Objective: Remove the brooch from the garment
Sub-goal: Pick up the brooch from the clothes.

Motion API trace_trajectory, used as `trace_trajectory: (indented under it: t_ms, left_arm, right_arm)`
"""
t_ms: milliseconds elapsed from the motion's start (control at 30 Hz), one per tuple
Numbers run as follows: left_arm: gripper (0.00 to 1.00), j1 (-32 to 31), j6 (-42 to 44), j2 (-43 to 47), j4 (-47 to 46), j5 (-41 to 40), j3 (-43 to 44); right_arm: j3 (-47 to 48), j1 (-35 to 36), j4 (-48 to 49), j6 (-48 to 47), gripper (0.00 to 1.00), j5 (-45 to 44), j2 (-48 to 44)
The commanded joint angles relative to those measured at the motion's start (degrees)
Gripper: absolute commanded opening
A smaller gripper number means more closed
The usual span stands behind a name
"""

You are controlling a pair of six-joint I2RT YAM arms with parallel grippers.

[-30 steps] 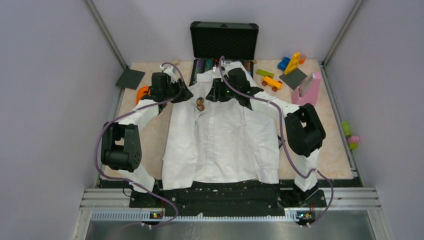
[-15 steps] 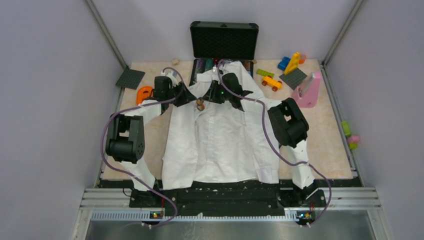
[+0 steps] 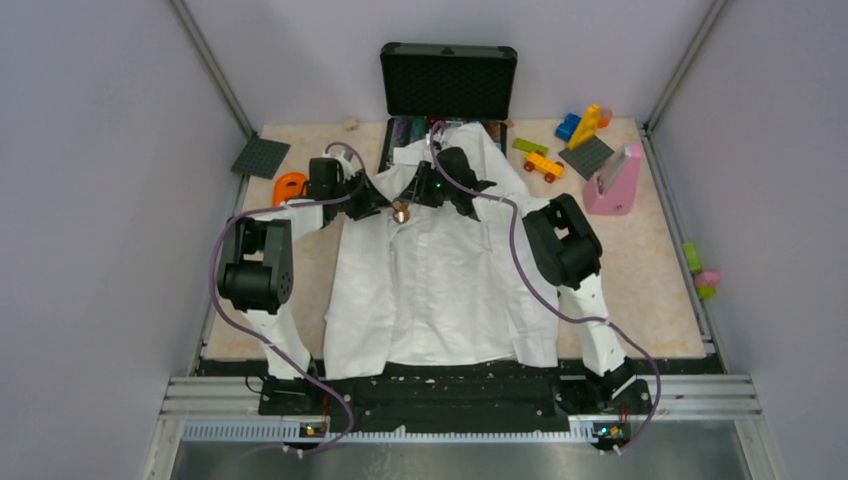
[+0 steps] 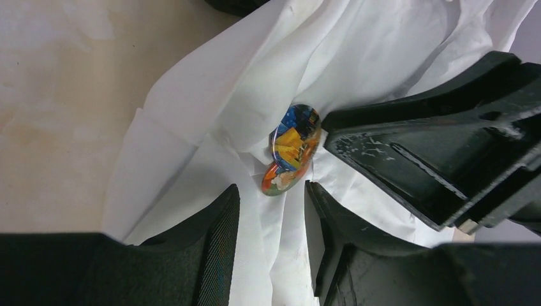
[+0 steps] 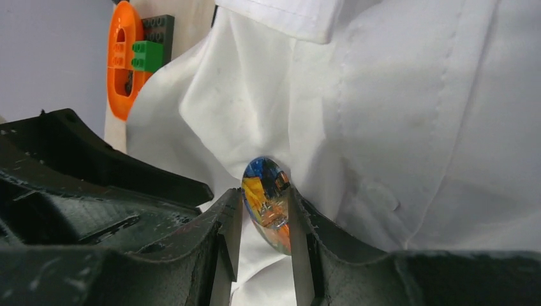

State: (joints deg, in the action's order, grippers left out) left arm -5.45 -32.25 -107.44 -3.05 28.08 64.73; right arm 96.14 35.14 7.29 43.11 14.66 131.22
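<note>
moved: over the last second both arms have come down lower over the upper chest of the white shirt (image 3: 440,290). The right elbow has pulled in toward the shirt and the two grippers now sit almost tip to tip. The brooch (image 4: 292,150) sits much as it did before.
brooch: on the shirt front, just below the collar (image 5: 287,19), toward 12 o'clock on the table (image 3: 660,290). Round and glossy, with orange, yellow and blue artwork. The cloth around it is bunched into folds.
right gripper (image 5: 265,194): narrowed onto the brooch, one finger at each side of its rim, its picture face showing between them.
left gripper (image 4: 271,188): fingers clearly apart, tips just short of the brooch's lower rim, loose shirt cloth in the gap. Not touching the brooch; no clamp on the cloth visible.
gripper spacing: the right fingertip meets the brooch from the side opposite the left gripper.
shirt: spread flat, hem toward 6 o'clock, collar at 12.
case (image 3: 448,80): black, lid open, at 12 o'clock behind the collar.
orange piece (image 3: 290,185): at 10 o'clock, just off the shirt's shoulder.
toy blocks (image 3: 585,125): at 1 o'clock, well apart from the shirt.
</note>
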Motion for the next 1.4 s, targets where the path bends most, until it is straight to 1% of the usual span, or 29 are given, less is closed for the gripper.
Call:
trace_trajectory:
  t_ms: [0, 167, 200, 233, 267, 300, 433, 567, 667, 767, 833, 967, 1000, 1033, 1100, 1133, 1167, 1233, 1300, 1333, 1367]
  left_arm:
    - [0.45, 0.99, 0.17, -0.60, -2.43, 1.97, 1.64]
    - [0.42, 1.32, 0.63, -4.21, -0.57, 3.74, 4.04]
    - [0.42, 1.32, 0.62, -4.83, -0.30, 3.73, 4.42]
    - [0.42, 1.31, 0.45, -5.41, -0.52, 3.93, 4.59]
    - [0.42, 1.32, 0.17, -5.86, -0.99, 4.31, 4.65]
    - [0.42, 1.32, -0.16, -6.27, -1.48, 4.88, 4.78]
    - [0.44, 1.32, -0.75, -7.58, -2.39, 6.85, 5.96]
    - [0.49, 1.26, -0.85, -8.03, -3.31, 8.61, 6.69]
    - [0.50, 1.32, -2.23, -8.96, -5.65, 10.98, 6.73]
    - [0.42, 1.32, -2.79, -9.94, -6.28, 12.21, 7.05]
    - [0.40, 1.32, -3.09, -9.96, -7.70, 12.63, 6.60]
    - [0.35, 1.77, -5.24, -10.42, -11.00, 15.84, 5.84]
    - [0.34, 2.03, -6.27, -10.02, -12.74, 16.23, 4.90]
    - [0.34, 2.36, -7.08, -9.42, -14.44, 16.33, 3.95]
    - [0.32, 3.11, -7.98, -8.05, -16.50, 16.74, 2.33]
    - [0.29, 3.41, -8.65, -7.33, -18.24, 17.39, 1.29]
    - [0.25, 3.65, -9.86, -6.67, -21.02, 18.65, 0.15]
    - [0.17, 4.16, -15.39, -6.66, -31.06, 22.30, -2.16]
    - [0.04, 4.59, -23.83, -8.37, -43.01, 26.25, -3.26]
    - [0.00, 4.79, -29.49, -9.58, -49.21, 27.59, -3.86]
    - [0.00, 4.91, -31.85, -10.11, -55.13, 28.46, -4.69]
  right_arm:
    - [5.11, 0.96, -0.37, 0.61, 0.34, 0.35, 2.61]
    - [5.72, 1.42, -1.84, -0.12, 0.35, -0.14, 3.18]
    - [5.72, 1.49, -2.65, -0.43, 0.37, -0.74, 3.05]
    - [5.46, 1.56, -3.27, -0.90, 0.40, -1.56, 2.83]
    - [4.74, 1.66, -3.43, -1.14, 0.46, -2.51, 2.09]
    - [3.44, 1.63, -2.94, -1.18, 0.48, -3.18, 1.29]
    - [-0.56, 1.60, -0.85, -1.36, 0.49, -5.07, -0.87]
    - [-0.98, 1.60, 0.67, 0.05, 0.48, -3.46, -0.11]
    - [-0.57, 1.60, 3.10, 1.75, 0.48, -1.20, 1.15]
    - [0.11, 1.60, 4.57, 2.41, 0.46, 0.43, 1.77]
    - [1.34, 1.56, 4.37, 2.33, 0.44, 1.36, 2.42]
    - [-0.14, 1.07, 8.20, 4.90, 0.33, 3.27, 1.83]
    - [-1.53, 0.88, 10.51, 6.47, 0.31, 3.91, 1.19]
    - [-2.96, 0.70, 12.68, 7.29, 0.26, 4.42, 0.43]
    - [-5.13, 0.58, 15.25, 7.62, 0.20, 4.23, -1.12]
    - [-5.70, 0.62, 16.08, 7.28, 0.16, 4.22, -1.64]
    - [-5.94, 0.63, 17.13, 6.99, 0.11, 4.74, -1.91]
    - [-6.01, 0.60, 18.48, 7.09, 0.07, 6.64, -2.00]
    - [-6.83, 0.63, 20.81, 7.83, 0.05, 8.66, -2.28]
    - [-7.85, 0.61, 21.48, 8.09, 0.05, 8.88, -2.91]
    - [-9.02, 0.57, 22.12, 7.94, 0.07, 8.91, -3.82]
